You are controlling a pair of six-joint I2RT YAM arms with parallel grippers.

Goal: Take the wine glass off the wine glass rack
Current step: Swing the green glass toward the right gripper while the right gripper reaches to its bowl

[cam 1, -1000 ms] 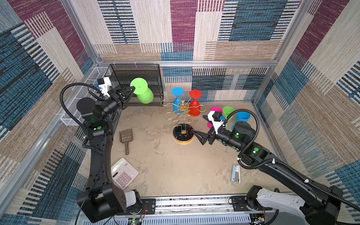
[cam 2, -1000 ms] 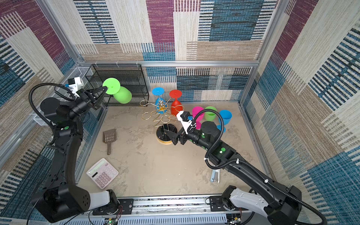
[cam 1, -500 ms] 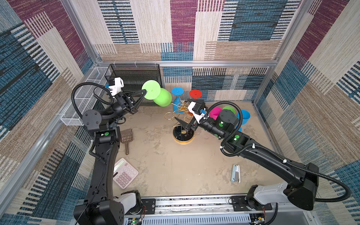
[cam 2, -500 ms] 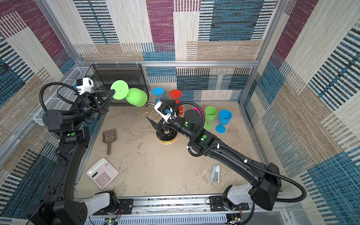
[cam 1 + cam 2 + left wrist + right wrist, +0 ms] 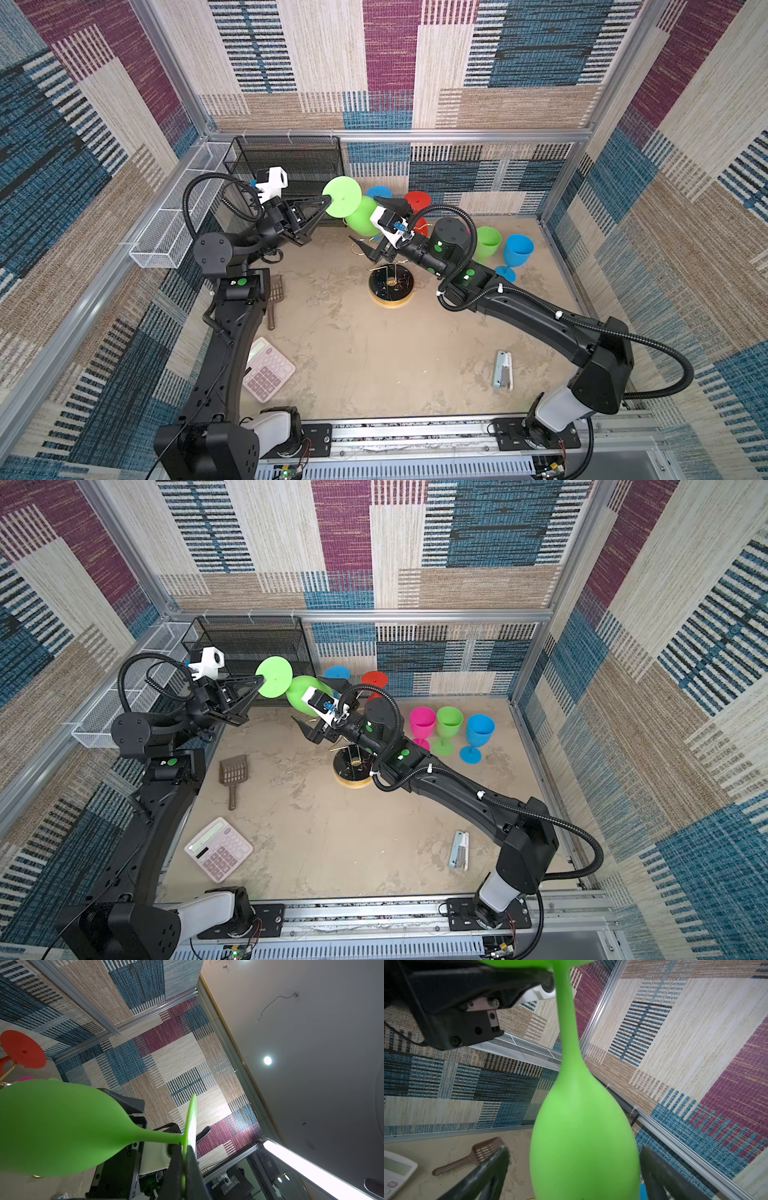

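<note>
In both top views the green wine glass (image 5: 360, 218) (image 5: 300, 691) is off the wine glass rack (image 5: 390, 293) (image 5: 353, 777). It is held in the air, upside down, over the back of the desk (image 5: 374, 365) (image 5: 332, 845), just left of the rack, which stands near the middle of the back edge. The left fingers (image 5: 316, 217) (image 5: 251, 698) are clamped on the rim of its round foot. The right fingers (image 5: 362, 249) (image 5: 303, 731) are spread wide on either side of the bowl. A red glass (image 5: 417, 199) (image 5: 374, 679) and a blue glass (image 5: 379, 192) (image 5: 337, 672) hang on the rack. In the left wrist view the left fingers (image 5: 174, 1169) are pinched shut on the edge of the foot, with the stem and the bowl of the wine glass (image 5: 52, 1126) reaching away from them. In the right wrist view the bowl of the wine glass (image 5: 583, 1136) lies between the right fingers (image 5: 483, 1172), with a gap showing on each side; a brown scoop (image 5: 473, 1155) lies on the desk beyond.
</note>
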